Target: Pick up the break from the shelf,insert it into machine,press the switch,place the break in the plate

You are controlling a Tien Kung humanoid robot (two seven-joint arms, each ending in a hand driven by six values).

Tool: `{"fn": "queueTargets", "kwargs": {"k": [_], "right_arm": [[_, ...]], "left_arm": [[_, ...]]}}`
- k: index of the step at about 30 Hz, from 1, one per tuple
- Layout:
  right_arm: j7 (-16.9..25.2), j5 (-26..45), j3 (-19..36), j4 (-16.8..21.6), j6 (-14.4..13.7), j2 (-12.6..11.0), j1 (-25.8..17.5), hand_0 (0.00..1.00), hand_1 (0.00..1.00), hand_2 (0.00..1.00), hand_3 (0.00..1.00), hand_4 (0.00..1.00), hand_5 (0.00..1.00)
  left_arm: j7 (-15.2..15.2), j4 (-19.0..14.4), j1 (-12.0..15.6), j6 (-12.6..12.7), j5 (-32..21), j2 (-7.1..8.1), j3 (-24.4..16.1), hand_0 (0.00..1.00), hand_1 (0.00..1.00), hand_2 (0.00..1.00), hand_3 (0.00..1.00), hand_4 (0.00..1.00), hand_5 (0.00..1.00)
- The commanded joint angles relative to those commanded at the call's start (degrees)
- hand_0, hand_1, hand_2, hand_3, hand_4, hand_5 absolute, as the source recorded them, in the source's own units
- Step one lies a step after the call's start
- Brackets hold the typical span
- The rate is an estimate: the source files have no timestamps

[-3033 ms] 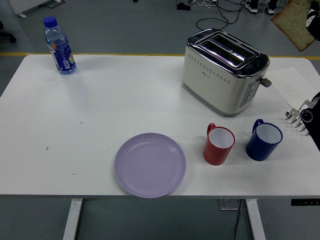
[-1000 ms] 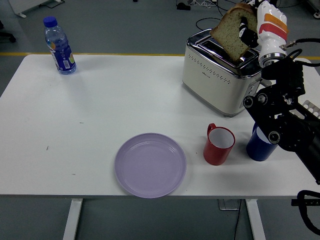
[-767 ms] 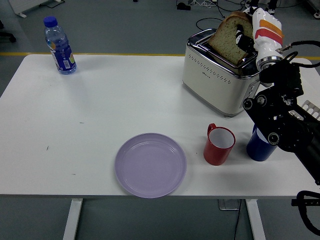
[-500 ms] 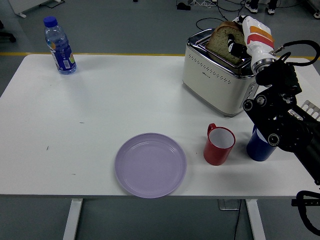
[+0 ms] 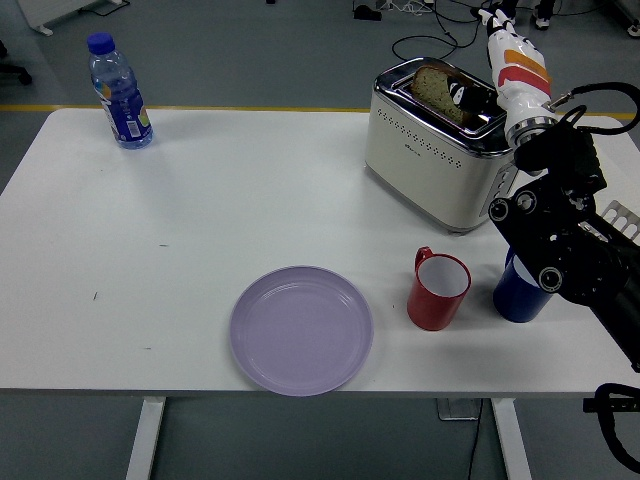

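A cream and chrome toaster [image 5: 430, 160] stands at the back right of the white table [image 5: 200, 220]. A brown bread slice [image 5: 433, 85] sits low in its top slot, with only the upper edge showing. My right hand [image 5: 468, 96], white with orange stripes, reaches over the toaster from the right, and its fingertips are still pinched on the slice's right end. A lilac plate [image 5: 301, 329] lies bare near the front edge. My black right forearm [image 5: 555, 230] covers the toaster's right end. The left hand is out of view.
A red mug [image 5: 437, 290] and a blue mug [image 5: 518, 292] stand in front of the toaster, the blue one partly behind my arm. A water bottle [image 5: 119, 92] stands at the far left corner. Cables lie on the floor beyond the table.
The right hand carried the bread in from the upper right, over the toaster, then lowered it. The slice has sunk from sticking well out to sitting deep in the slot.
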Motion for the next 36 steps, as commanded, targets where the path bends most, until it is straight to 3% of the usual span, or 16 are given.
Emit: {"fn": "queueTargets", "kwargs": {"k": [2,3,8,9,14,15,20,21,23,26,27,36], "right_arm": [[0.0,0.84,0.3,1.24,-1.73,-1.02,-1.34,0.882,0.829,0.979,0.948,0.751,0.07],[-0.19,1.14,0.47,2.1,-2.73,-1.68,-2.21,0.766,0.704,0.85,0.891,0.716,0.108],[-1.31,1.44,1.55,6.09,-5.23,-4.72,-6.15,0.766,0.704,0.85,0.891,0.716,0.108],[-1.41,1.61,1.88,7.01,-5.82,-5.35,-7.13,0.618,0.584,0.664,0.841,0.657,0.148],[-1.73,3.23,3.86,11.6,-7.88,-8.48,-12.51,0.618,0.584,0.664,0.841,0.657,0.148],[-1.78,3.37,4.06,12.41,-7.91,-9.15,-13.59,0.45,0.409,0.444,0.768,0.595,0.216],[-1.71,4.82,4.7,15.32,-7.68,-11.97,-18.34,0.45,0.409,0.444,0.768,0.595,0.216],[-1.58,5.24,4.76,15.55,-7.64,-12.47,-19.44,0.353,0.312,0.383,0.733,0.53,0.194],[-1.43,5.74,4.62,15.53,-7.48,-12.92,-20.6,0.353,0.312,0.383,0.733,0.53,0.194],[-1.13,6.37,3.77,14.97,-7.01,-13.3,-21.66,0.353,0.312,0.383,0.733,0.53,0.194],[-1.08,6.43,3.61,14.86,-6.93,-13.33,-21.79,0.298,0.272,0.351,0.675,0.494,0.185],[-1.39,5.88,1.12,11.94,-4.67,-12.74,-21.77,0.273,0.256,0.338,0.664,0.46,0.162]], "left_arm": [[0.01,0.0,0.04,-0.03,0.01,0.0,0.01,0.422,0.51,0.628,0.764,0.594,0.998],[0.01,0.0,0.07,-0.05,-0.03,0.0,0.04,0.423,0.51,0.627,0.764,0.594,0.998],[-0.02,0.0,0.17,-0.06,0.02,0.0,-0.05,0.423,0.51,0.627,0.764,0.594,0.998],[-0.05,0.0,0.19,-0.08,-0.04,0.0,-0.03,0.423,0.509,0.628,0.764,0.594,0.998],[-0.06,0.0,0.29,-0.1,-0.15,0.0,-0.05,0.423,0.509,0.628,0.764,0.594,0.998],[-0.05,0.0,0.33,-0.11,-0.1,0.0,-0.13,0.423,0.511,0.628,0.764,0.594,0.998],[-0.02,0.0,0.61,-0.16,0.07,0.0,-0.22,0.423,0.511,0.628,0.764,0.594,0.998],[-0.03,0.0,0.69,-0.17,0.08,0.0,-0.21,0.423,0.511,0.629,0.764,0.593,0.998],[-0.03,0.0,0.77,-0.18,0.12,0.0,-0.23,0.423,0.511,0.629,0.764,0.593,0.998],[-0.03,0.0,0.87,-0.17,0.3,0.0,-0.31,0.423,0.511,0.629,0.764,0.593,0.998],[-0.03,0.0,0.89,-0.17,0.33,0.0,-0.32,0.423,0.511,0.629,0.764,0.592,0.998],[-0.17,0.0,0.75,-0.24,-0.03,0.0,0.15,0.423,0.51,0.63,0.765,0.59,0.998]]}}
